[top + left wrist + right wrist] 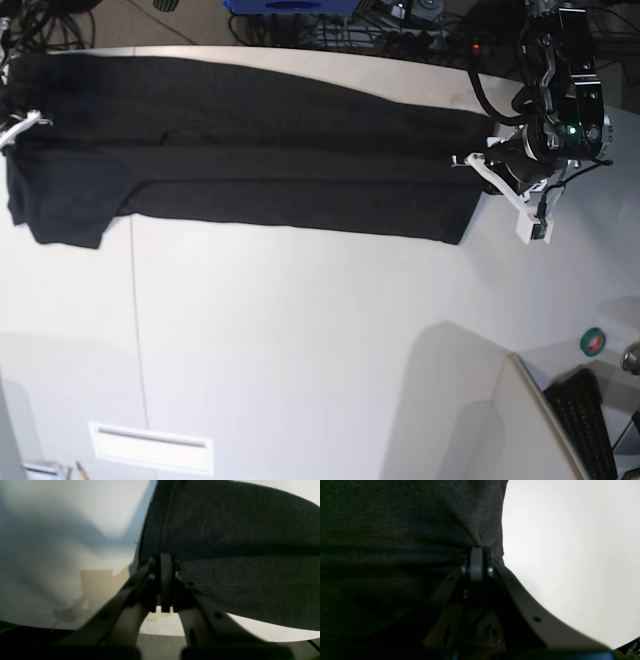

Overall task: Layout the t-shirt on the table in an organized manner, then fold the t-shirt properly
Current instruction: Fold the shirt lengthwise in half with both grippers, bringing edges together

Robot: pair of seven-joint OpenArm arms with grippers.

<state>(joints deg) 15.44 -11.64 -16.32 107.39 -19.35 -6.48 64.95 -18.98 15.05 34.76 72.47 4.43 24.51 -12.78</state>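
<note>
Across the upper frame the t-shirt (240,160) lies stretched on the desk (300,340). Left claw (478,165) and right claw (22,124) each pinch an end; we keep tension even while lowering.

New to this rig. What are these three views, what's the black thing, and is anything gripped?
It is a two-armed robot. The base view looks down on the table, where a black t-shirt lies stretched into a long band. The other two views come from cameras on the wrists, looking along the grippers. The left gripper is shut on the shirt's edge; in the base view it is on the right end. The right gripper is also shut on fabric, at the opposite end.
</note>
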